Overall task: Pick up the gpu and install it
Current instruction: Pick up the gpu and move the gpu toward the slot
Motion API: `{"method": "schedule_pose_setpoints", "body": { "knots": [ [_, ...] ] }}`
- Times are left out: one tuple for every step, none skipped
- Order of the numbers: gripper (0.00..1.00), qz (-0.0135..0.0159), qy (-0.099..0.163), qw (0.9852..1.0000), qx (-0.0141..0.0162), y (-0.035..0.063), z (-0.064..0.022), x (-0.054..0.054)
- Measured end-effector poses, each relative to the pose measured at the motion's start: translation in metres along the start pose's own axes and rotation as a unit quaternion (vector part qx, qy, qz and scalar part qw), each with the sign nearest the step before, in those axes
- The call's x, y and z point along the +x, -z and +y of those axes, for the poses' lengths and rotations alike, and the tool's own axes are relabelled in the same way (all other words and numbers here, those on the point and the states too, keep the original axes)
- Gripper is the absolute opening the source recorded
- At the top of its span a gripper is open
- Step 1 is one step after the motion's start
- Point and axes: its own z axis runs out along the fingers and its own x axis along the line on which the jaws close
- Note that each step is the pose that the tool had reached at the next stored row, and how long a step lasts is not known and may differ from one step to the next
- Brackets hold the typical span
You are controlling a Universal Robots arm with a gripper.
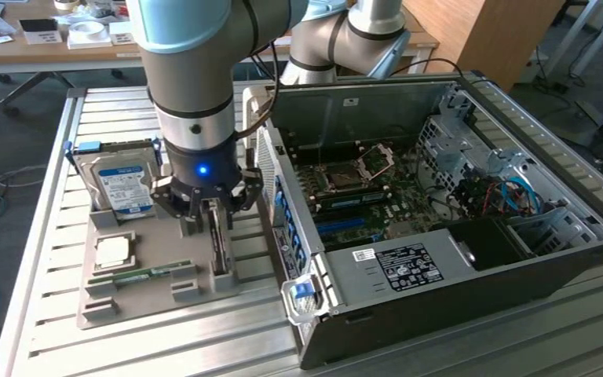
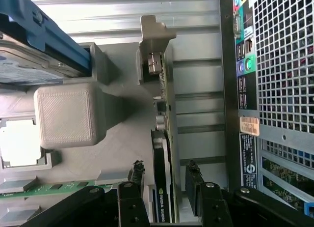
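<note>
On the slatted metal desk (image 1: pixel 40 259), in a grey tray (image 1: pixel 155 302) beside the open computer case (image 1: pixel 553 259): one gpu (image 1: pixel 219 247). It is standing on its long edge in a narrow slot along the tray side nearest the case.

Fingers (image 1: pixel 188 210): hanging from the arm's wrist directly over the gpu, spread wide and gripping nothing. In the wrist view the two fingers (image 2: pixel 137 174) are straddling the gpu (image 2: pixel 160 153), one facing each side of the card. A strip of tray (image 2: pixel 122 153) is showing between each pad and the card, so no contact is showing.

Gpu, wrist view: the dark body is sitting between the fingers. The green board edge and silver connectors are running away from them to a grey end post.

Also in the tray:
- A hard drive (image 1: pixel 123 188) is standing upright in a blue bracket, to the exterior view's left of the fingers.
- A processor (image 1: pixel 113 251) is lying flat.
- A memory stick (image 1: pixel 139 275) is standing on its long edge below the processor in the exterior view.

Hidden or unclear:
- In the exterior view the wrist and fingers are covering the gpu's upper end, and the fingertips are merging with the card.
- In the wrist view the black gripper body is covering the gpu's near end and part of the memory stick (image 2: pixel 44 190).
- The hard drive (image 2: pixel 29 65) and the case (image 2: pixel 284 65) are being cut off at the picture's edge.
</note>
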Motion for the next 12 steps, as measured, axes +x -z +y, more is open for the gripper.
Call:
{"method": "schedule_pose_setpoints", "body": {
  "knots": [
    [0.47, -0.0001, 0.000, 1.0000, -0.0001, -0.0007, 0.0005, 0.000],
    [0.47, -0.0001, 0.000, 1.0000, -0.0001, -0.0014, 0.0007, 0.000],
    [0.47, 0.0000, 0.000, 1.0000, 0.0000, -0.0020, 0.0009, 0.001],
    [0.47, 0.0000, 0.000, 1.0000, 0.0000, -0.0029, 0.0010, 0.001],
    [0.47, 0.0000, 0.000, 1.0000, 0.0000, -0.0039, 0.0012, 0.001],
    [0.47, 0.0000, 0.000, 1.0000, 0.0000, -0.0054, 0.0014, 0.002],
    [0.47, 0.0000, 0.000, 1.0000, 0.0000, -0.0071, 0.0015, 0.002],
    [0.47, 0.0000, 0.000, 1.0000, 0.0000, -0.0090, 0.0019, 0.002],
    [0.47, 0.0000, 0.000, 1.0000, 0.0000, -0.0105, 0.0023, 0.002],
    [0.47, 0.0000, 0.000, 1.0000, 0.0000, -0.0109, 0.0023, 0.002],
    [0.47, 0.0001, 0.000, 1.0000, 0.0001, -0.0109, 0.0023, 0.002],
    [0.47, 0.0001, 0.000, 1.0000, 0.0001, -0.0109, 0.0023, 0.002]
  ]
}}
